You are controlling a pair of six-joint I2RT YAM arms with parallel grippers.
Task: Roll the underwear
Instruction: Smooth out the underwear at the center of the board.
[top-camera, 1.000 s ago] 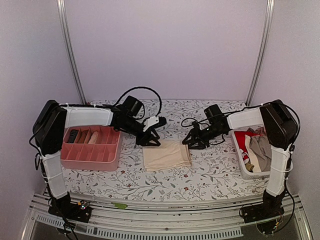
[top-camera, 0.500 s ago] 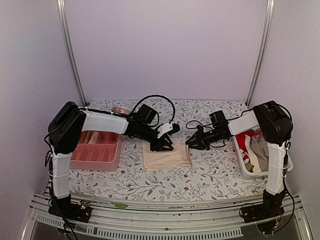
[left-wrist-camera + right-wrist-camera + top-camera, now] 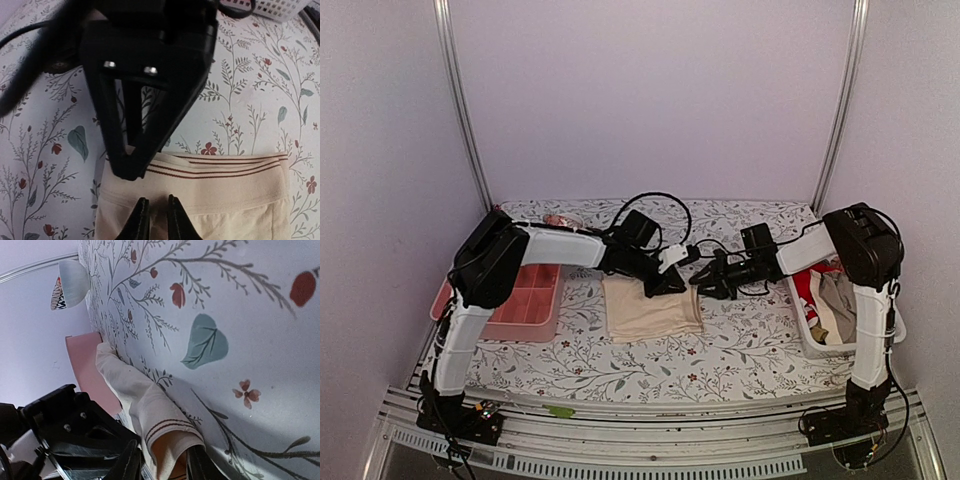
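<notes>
On the floral table (image 3: 740, 350) the beige underwear (image 3: 650, 312) lies flat mid-frame, its roll apparently only beginning: the right gripper (image 3: 161, 462) is part open around the upper waistband (image 3: 220, 167) corner, the left gripper (image 3: 156, 220) sits nearly closed there, hold unclear, and next both must curl that edge downward

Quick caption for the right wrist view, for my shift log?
Right gripper part open around the striped corner of the beige underwear on the floral tablecloth, pink tray behind.

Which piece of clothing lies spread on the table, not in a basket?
The beige underwear at the centre; the other clothes are piled in the white basket.
</notes>
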